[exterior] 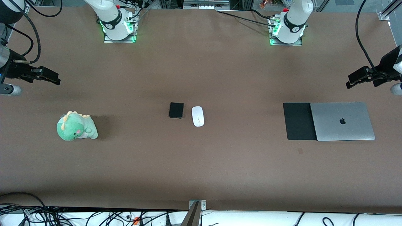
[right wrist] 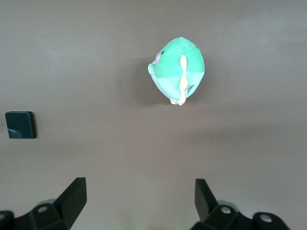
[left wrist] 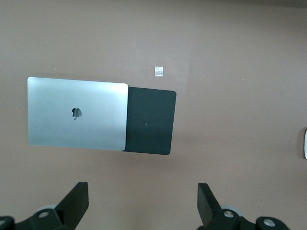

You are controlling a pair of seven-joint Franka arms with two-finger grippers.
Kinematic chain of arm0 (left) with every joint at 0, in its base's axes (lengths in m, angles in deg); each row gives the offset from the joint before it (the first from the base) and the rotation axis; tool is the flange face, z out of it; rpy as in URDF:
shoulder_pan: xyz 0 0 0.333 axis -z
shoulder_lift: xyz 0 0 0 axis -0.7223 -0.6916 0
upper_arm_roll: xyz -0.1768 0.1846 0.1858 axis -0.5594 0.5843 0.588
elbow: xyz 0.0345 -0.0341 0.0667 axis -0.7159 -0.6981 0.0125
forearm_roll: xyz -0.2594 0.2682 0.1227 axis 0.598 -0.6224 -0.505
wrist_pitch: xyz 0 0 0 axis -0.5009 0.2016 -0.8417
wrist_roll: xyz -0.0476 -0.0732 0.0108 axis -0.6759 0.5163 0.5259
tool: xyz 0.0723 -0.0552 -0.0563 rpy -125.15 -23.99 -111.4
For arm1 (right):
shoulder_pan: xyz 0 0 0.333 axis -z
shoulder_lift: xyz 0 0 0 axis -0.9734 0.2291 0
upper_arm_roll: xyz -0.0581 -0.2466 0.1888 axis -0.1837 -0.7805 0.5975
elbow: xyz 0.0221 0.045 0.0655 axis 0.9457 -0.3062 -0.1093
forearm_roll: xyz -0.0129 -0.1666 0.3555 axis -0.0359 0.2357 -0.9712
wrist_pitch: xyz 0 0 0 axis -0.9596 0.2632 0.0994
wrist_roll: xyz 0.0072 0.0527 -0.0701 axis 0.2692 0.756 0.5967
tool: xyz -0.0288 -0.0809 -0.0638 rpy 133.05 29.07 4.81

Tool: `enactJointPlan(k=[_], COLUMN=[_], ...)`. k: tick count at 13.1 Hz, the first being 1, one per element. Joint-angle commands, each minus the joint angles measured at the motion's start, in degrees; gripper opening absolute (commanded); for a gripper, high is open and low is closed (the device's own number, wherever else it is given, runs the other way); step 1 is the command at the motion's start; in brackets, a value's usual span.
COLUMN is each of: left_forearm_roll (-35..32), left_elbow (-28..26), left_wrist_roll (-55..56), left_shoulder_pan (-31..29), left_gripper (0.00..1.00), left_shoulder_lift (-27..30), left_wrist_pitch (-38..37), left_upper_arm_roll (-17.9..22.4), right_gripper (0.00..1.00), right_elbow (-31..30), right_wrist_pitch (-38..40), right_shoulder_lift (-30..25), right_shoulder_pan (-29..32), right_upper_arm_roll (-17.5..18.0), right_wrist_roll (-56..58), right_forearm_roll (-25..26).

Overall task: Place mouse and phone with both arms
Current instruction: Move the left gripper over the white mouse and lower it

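Both grippers wait raised with fingers apart: left gripper (left wrist: pixel 144 203) over bare table near the laptop (exterior: pixel 342 121), right gripper (right wrist: pixel 140 201) near the plush dinosaur (exterior: pixel 76 126). Mouse (exterior: pixel 198 116) and phone (exterior: pixel 176 110) lie mid-table, side by side, long axes toward the bases; mouse toward the left arm, phone toward the right. Laptop bears an apple logo.

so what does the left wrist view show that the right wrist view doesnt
Only the left wrist view shows the closed silver laptop lying partly on the black mat, a small pale tape square on the table, and a sliver of the mouse at the picture's edge.

Only the right wrist view shows the green dinosaur plush and the phone.

Both show the brown table and their own gripper's open fingers: the left gripper and the right gripper, each holding nothing.
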Motion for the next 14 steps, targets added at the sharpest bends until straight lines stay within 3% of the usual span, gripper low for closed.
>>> enactJointPlan(k=[1, 5, 11, 14], left_forearm_roll=[-1.16, -0.29, 1.83, 1.56], left_elbow=[-0.27, -2.03, -2.30, -2.03], left_wrist_roll=[0.53, 1.58, 22.65, 32.14], left_shoulder_pan=[0.40, 0.48, 2.23, 9.60], left_gripper=[1.00, 1.00, 1.00, 1.00], left_shoulder_lift=[-0.28, -2.82, -14.05, -19.07], left_wrist_pitch=[-0.56, 1.54, 16.38, 23.33], left_upper_arm_roll=[-0.76, -5.41, -18.86, -19.22], right_gripper=[1.00, 1.00, 1.00, 1.00], right_elbow=[1.58, 1.58, 1.67, 1.67], right_wrist_pitch=[1.31, 1.31, 1.22, 1.13], right_shoulder_lift=[0.61, 0.69, 0.69, 0.69], right_shoulder_pan=[0.17, 0.25, 0.17, 0.17], right_upper_arm_roll=[0.09, 0.09, 0.09, 0.18], right_wrist_roll=[0.47, 0.47, 0.56, 0.56], right_forearm_roll=[-0.03, -0.03, 0.06, 0.06])
